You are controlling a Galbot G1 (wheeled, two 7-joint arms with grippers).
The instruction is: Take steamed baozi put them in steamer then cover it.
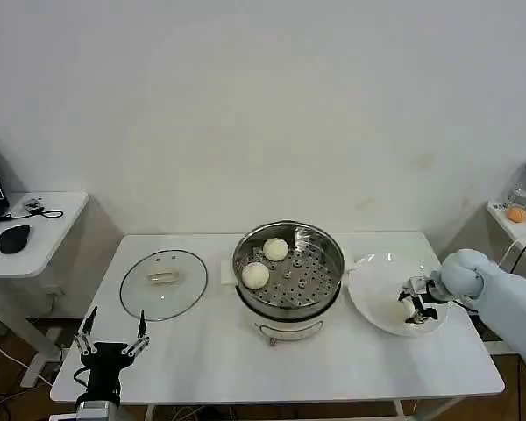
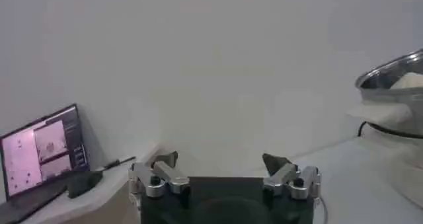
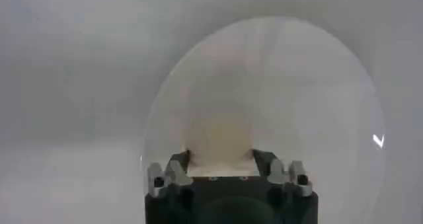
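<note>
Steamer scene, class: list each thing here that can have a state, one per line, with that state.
steamer: uncovered, two baozi inside
cover: off, flat on table
plate: holds one baozi
right end effector: straddling that baozi
left end effector: open, empty, at table's front-left edge

The right claw (image 3: 221,158) hides the lower part of a baozi (image 3: 220,136).
</note>
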